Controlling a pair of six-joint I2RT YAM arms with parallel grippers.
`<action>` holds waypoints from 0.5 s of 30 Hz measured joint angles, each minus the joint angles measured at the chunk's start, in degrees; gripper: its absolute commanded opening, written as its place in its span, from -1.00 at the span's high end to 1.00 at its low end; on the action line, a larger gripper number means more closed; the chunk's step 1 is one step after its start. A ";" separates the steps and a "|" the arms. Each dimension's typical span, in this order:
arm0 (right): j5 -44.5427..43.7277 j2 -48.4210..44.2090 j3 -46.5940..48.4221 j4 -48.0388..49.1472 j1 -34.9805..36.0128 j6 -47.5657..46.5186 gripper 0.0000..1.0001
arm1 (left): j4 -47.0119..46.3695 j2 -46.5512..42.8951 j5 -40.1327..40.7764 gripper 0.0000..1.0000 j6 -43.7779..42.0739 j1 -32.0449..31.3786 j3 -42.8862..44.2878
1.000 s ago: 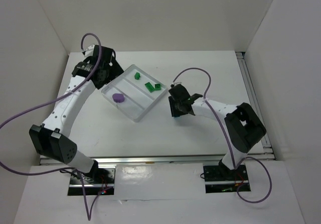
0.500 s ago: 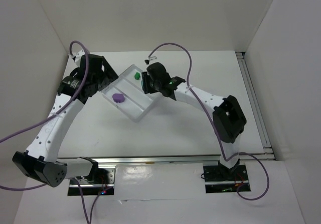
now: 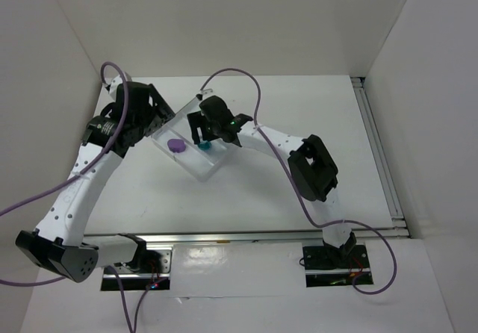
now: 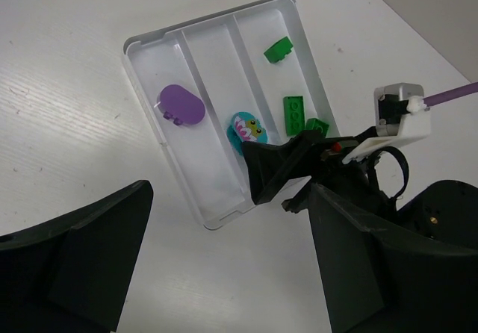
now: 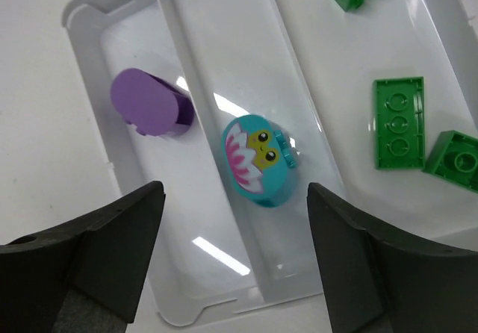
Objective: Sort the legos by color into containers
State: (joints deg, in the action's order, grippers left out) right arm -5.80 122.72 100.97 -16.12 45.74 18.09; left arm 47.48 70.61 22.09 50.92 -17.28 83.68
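Note:
The white tray (image 5: 216,42) has three long compartments. A flat rounded purple piece (image 5: 149,103) lies in the left one. A rounded cyan piece (image 5: 258,161) with a printed flower face lies in the middle one, touching neither finger. Three green bricks (image 5: 399,122) sit in the right one. My right gripper (image 5: 235,266) hangs open straight above the cyan piece, over the tray's middle. My left gripper (image 4: 224,273) is open and empty, above the table just off the tray's left side (image 3: 158,118). From the left wrist view I see the tray (image 4: 149,45), the cyan piece (image 4: 246,129) and the right gripper's fingers (image 4: 280,170).
White walls close in the table on the left, back and right. A purple cable (image 3: 246,79) arcs over the right arm. A metal rail (image 3: 373,146) runs along the table's right edge.
My right arm swung left from the table beside the tray to over it, and its jaws opened. The cyan piece now lies in the middle compartment. The left arm shifted slightly left.

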 measured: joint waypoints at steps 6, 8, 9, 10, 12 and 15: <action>-2.56 -0.87 0.66 0.13 0.24 0.13 -1.00 | 0.04 0.04 -0.63 -0.97 -0.04 0.11 -0.13; -6.67 -2.89 -1.68 -0.02 0.26 0.22 -1.00 | 0.00 0.04 -0.76 -0.97 -0.20 0.11 -0.22; -10.95 -4.13 -3.13 -0.35 0.26 0.85 -1.00 | 0.00 0.04 -0.83 -0.97 -0.24 0.11 -0.35; -14.03 -6.27 -5.20 -1.09 0.24 1.38 -1.00 | 0.02 0.04 -0.85 -0.97 -0.28 0.11 -0.46; -21.97 -10.67 -8.59 -3.65 -0.35 3.61 -1.00 | 0.04 0.13 -0.94 -0.97 -0.61 0.11 -0.59; -32.09 -16.83 -11.74 -8.61 -3.13 7.39 -1.00 | 0.00 0.31 -1.11 -0.99 -1.46 0.11 -0.59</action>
State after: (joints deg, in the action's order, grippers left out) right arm -37.89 105.89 89.23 -24.73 42.61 25.47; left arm 47.48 70.91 20.97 49.45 -17.17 83.09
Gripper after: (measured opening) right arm 0.999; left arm 0.983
